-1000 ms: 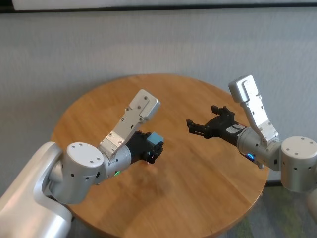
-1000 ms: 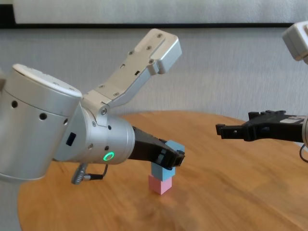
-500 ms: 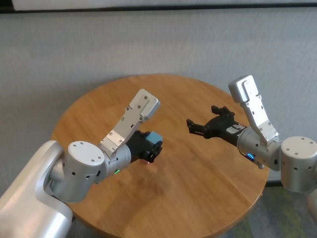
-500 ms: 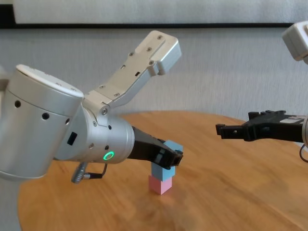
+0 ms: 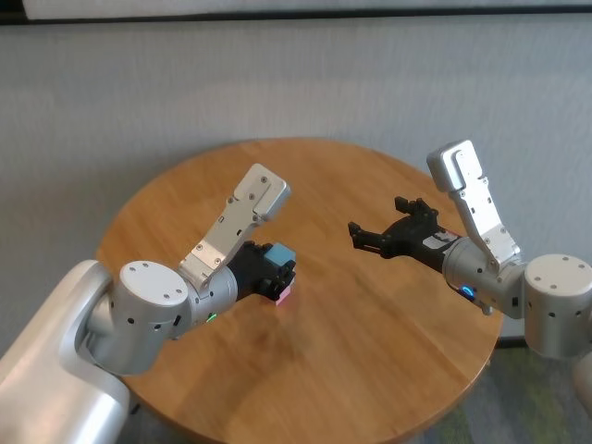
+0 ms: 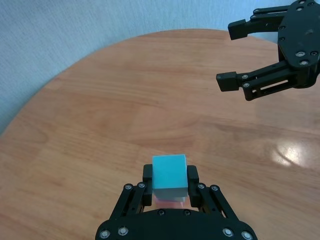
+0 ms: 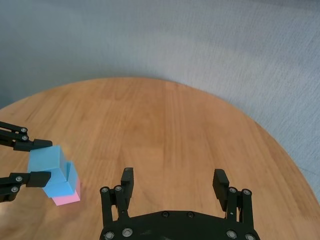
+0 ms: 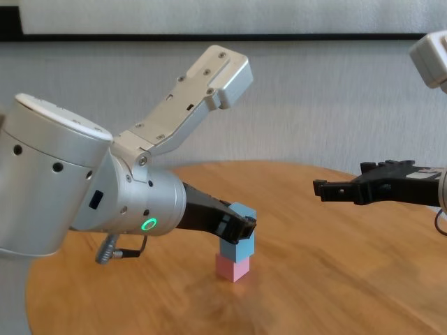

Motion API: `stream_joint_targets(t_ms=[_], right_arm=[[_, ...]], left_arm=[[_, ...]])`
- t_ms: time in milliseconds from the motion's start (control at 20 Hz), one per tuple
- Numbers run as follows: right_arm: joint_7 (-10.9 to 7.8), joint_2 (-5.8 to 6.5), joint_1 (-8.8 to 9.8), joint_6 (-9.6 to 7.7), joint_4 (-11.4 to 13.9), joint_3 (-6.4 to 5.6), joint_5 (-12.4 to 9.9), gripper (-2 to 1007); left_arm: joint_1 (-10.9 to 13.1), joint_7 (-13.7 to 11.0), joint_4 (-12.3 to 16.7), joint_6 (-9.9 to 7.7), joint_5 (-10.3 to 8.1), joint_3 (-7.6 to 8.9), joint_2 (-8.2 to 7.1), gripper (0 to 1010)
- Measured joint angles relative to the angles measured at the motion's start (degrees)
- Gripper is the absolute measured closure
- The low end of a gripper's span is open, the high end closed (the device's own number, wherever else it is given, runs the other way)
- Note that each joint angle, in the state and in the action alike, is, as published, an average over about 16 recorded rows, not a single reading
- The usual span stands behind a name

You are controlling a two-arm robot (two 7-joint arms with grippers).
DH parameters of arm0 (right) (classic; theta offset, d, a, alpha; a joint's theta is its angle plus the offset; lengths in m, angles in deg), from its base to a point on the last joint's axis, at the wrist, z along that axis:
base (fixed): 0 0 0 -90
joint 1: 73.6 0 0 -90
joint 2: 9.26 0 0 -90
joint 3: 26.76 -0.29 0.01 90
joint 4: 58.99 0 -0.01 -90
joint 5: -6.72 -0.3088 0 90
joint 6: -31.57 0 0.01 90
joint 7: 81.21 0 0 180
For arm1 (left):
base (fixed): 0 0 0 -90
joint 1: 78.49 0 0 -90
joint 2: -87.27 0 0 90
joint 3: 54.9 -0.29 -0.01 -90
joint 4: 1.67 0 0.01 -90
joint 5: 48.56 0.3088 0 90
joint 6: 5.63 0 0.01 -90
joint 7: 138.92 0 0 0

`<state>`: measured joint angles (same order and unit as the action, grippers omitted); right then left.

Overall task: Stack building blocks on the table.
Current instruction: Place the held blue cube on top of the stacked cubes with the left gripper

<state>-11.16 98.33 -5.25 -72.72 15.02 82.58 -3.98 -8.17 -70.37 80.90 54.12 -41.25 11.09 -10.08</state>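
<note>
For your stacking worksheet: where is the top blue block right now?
In the chest view, the top blue block is near the centre, in the shut left gripper, over a blue block on the pink block.

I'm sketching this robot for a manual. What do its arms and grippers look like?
Both arms are matte silver-grey, with rounded cylindrical joints dotted with small dark holes and flat angular silver housings at the wrists. The left arm has a green ring light and a short black cable with a grey plug; the right arm shows a blue light. The left gripper and right gripper are black linkage-type, studded with silver screws.
</note>
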Motion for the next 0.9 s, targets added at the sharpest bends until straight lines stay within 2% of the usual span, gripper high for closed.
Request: stream_joint_targets(t_ms=[500, 900], right_arm=[[0.00, 0.00, 0.00, 0.00, 0.0, 0.00, 0.0, 5], [0.00, 0.00, 0.00, 0.00, 0.0, 0.00, 0.0, 4]], left_arm=[[-0.2, 0.4, -0.5, 0.47, -0.04, 0.28, 0.22, 575], [-0.3, 0.8, -0.2, 0.82, 0.22, 0.34, 0.18, 429]])
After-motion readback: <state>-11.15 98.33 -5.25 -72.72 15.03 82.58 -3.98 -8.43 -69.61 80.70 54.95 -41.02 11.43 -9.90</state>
